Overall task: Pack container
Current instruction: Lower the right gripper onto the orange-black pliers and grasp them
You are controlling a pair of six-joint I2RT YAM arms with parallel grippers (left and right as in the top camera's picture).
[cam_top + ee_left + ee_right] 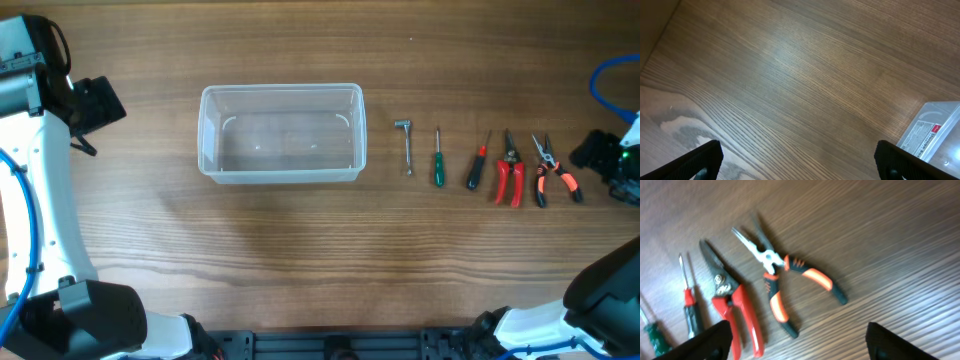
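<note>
The left gripper [799,164] is released, its two dark fingers [700,161] spread to the edges of the left wrist view, touching nothing; only wood grain lies between them. The right gripper [797,342] is likewise spread wide and grasps nothing; it hovers over the needle-nose pliers [785,287], whose grips are orange and black and whose steel nose is slim. The container [282,88] stands on the brown, streaky-grained table [300,260], left of centre, well apart from both grippers; it is clear thin plastic, rectangular with rounded corners and a rolled rim, the wood showing through its floor; a paper label shows on one corner in the left wrist view. To its right the tools lie in a row, apart from one another: an L-shaped metal key [405,143]; a green-handled screwdriver [437,162]; a red-and-black screwdriver [478,165]; red-handled snips [509,172] with dark blades; then the pliers.
</note>
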